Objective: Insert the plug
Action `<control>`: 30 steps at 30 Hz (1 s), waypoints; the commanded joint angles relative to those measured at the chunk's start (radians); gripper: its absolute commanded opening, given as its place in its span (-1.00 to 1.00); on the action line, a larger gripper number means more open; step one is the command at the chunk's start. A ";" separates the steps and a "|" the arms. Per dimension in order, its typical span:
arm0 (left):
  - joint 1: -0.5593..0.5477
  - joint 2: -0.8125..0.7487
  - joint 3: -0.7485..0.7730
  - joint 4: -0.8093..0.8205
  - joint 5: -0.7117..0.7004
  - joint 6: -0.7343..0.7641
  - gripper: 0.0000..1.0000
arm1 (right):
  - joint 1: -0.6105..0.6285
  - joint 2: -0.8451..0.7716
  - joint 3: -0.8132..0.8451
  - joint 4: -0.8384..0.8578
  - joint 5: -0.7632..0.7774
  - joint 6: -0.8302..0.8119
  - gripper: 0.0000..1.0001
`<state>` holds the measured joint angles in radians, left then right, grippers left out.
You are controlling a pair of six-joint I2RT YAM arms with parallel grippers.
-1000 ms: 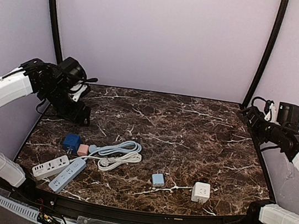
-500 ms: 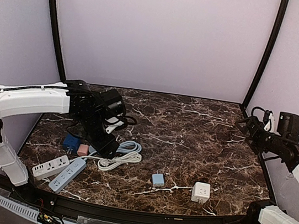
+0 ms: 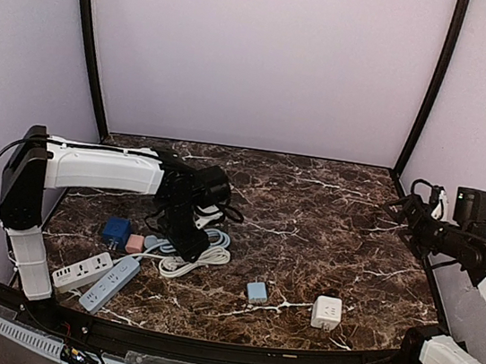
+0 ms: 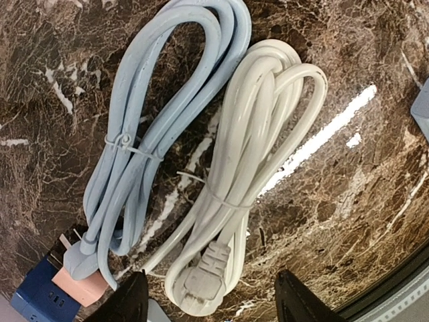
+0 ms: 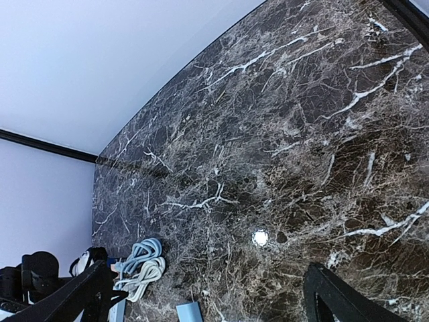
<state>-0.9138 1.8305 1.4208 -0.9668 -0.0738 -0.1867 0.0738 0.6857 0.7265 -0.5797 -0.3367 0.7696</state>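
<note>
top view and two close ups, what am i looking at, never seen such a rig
Two white robot arms, each ending in a two-finger gripper. The top view looks down from behind them onto a marble table. The other two come from wrist cameras; the dark shapes at the bottom are fingers. On the table: a blue cord, a white cord, a white power strip, a blue strip, a navy adapter, a pink adapter, a blue cube, a white cube. The left gripper hangs open over the white cord's plug; the right gripper is open at the right. Nothing is held.
</note>
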 commanded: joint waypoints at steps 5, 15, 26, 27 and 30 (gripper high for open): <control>-0.003 0.074 0.042 0.000 -0.012 0.060 0.19 | -0.003 -0.021 0.036 -0.048 0.032 -0.004 0.97; -0.003 0.137 0.024 0.039 0.032 0.045 -0.09 | -0.003 -0.019 0.027 -0.073 0.051 -0.025 0.97; -0.002 0.193 0.053 0.076 0.047 0.025 -0.51 | -0.003 -0.002 0.027 -0.079 0.057 -0.052 0.97; -0.003 0.194 0.054 0.078 0.051 0.021 -0.58 | -0.003 -0.002 0.026 -0.080 0.058 -0.056 0.97; -0.004 0.193 0.059 0.078 0.064 0.012 -0.73 | -0.003 -0.003 0.028 -0.087 0.060 -0.064 0.97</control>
<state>-0.9138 2.0079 1.4620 -0.9085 -0.0406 -0.1547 0.0738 0.6853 0.7422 -0.6552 -0.2913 0.7307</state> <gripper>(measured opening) 0.177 0.986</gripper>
